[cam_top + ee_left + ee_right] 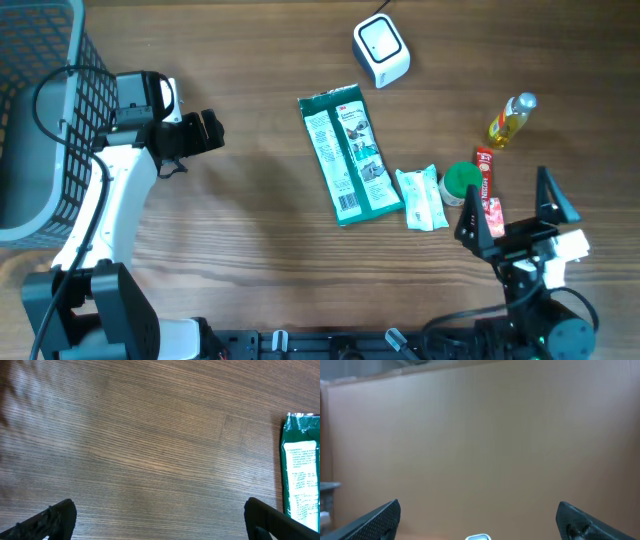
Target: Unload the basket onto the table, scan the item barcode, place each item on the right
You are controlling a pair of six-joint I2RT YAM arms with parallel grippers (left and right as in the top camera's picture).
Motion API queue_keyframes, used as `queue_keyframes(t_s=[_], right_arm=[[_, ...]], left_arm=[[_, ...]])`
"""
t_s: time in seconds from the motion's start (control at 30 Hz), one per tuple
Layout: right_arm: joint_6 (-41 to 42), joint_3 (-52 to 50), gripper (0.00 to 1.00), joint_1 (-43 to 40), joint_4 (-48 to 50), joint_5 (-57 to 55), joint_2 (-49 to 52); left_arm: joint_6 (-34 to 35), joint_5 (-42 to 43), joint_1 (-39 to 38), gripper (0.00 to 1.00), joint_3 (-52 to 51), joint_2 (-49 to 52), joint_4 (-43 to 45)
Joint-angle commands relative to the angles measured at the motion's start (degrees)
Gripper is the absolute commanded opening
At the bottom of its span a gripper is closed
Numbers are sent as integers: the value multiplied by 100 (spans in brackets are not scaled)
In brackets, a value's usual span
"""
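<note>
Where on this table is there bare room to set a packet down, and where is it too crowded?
Free: the bare wood between the left fingers and the green packet; the far strip from basket to scanner; the near edge below the packet. Crowded: right of the packet, where sachet, green cap, red stick and bottle cluster by the right fingers.

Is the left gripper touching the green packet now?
Apart. The overhead view shows a wide gap between the left gripper and the green packet.

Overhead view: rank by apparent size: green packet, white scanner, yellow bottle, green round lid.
1. green packet
2. white scanner
3. yellow bottle and green round lid: look about alike, not ranked.
</note>
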State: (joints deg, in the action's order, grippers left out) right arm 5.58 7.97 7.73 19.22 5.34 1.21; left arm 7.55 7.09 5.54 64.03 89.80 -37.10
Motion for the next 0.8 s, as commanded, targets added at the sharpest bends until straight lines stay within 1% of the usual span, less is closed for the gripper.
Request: queue_keyframes(t_s=[0.0,0.13,0.33,0.77], right_arm=[[-131,-313,100,-33,-13,-26,-101],[-98,-734,100,-31,-109,-190,-103],[-94,-767,100,-20,-1961,-267,-105],[-98,-767,100,-11,-1912,-249,-101]], left_arm=[[-72,-33,26,100,17,-2,4],[-72,-33,26,100,17,-2,4],[-72,-33,26,100,17,-2,4],[-72,-33,26,100,17,-2,4]])
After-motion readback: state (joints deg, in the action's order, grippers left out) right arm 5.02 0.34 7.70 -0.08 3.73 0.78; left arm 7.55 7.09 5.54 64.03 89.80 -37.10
